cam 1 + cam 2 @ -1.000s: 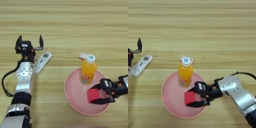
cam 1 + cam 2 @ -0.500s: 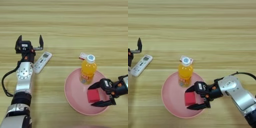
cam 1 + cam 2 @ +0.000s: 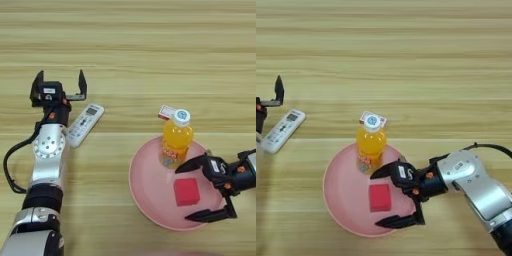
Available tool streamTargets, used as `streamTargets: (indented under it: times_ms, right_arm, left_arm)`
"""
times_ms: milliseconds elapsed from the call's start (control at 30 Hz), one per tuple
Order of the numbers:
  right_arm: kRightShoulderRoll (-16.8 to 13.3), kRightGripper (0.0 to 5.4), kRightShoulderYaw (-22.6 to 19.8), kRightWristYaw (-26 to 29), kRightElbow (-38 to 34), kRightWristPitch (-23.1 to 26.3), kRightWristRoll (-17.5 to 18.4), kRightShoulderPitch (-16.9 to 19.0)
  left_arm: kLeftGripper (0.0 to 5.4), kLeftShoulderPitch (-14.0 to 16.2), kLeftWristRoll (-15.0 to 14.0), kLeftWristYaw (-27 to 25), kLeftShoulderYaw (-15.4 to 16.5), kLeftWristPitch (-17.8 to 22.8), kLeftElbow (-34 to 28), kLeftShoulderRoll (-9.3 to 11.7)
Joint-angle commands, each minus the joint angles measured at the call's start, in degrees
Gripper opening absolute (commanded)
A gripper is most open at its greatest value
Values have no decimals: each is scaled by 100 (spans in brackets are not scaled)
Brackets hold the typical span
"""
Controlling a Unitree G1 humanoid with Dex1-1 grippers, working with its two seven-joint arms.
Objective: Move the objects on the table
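Nearest, lower right: right pincer (image 3: pixel 387 197) spread wide around red cube (image 3: pixel 379 197) lying on pink plate (image 3: pixel 341 195), not gripping. Behind, orange bottle (image 3: pixel 370 142) upright on plate; white-and-red box (image 3: pixel 167 112) beyond. Left: remote (image 3: pixel 85 124) on worktop (image 3: pixel 150 55), left pincer (image 3: pixel 59 86) apart, just above it.

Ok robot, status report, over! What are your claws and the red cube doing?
Right claw open around red cube on pink plate. Left claw open, parked above remote. Orange bottle stands close behind cube.

Right gripper (image 3: pixel 387 197) fingers spread wide; left gripper (image 3: pixel 59 85) likewise, parked.
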Motion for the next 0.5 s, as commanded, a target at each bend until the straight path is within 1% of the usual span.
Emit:
streamTargets:
  times_ms: [33, 267, 500]
  right_arm:
    - [-111, 538, -119, 29, -87, 15, 57, -99]
    - [-134, 538, -176, 37, -95, 35, 77, -89]
    - [-224, 538, -317, 86, -92, 48, 195, -53]
  left_arm:
    - [540, -9, 7, -3, -21, 62, 49, 17]
    - [540, -12, 2, -5, -20, 64, 50, 16]
    - [540, -21, 11, 4, -24, 57, 69, 12]
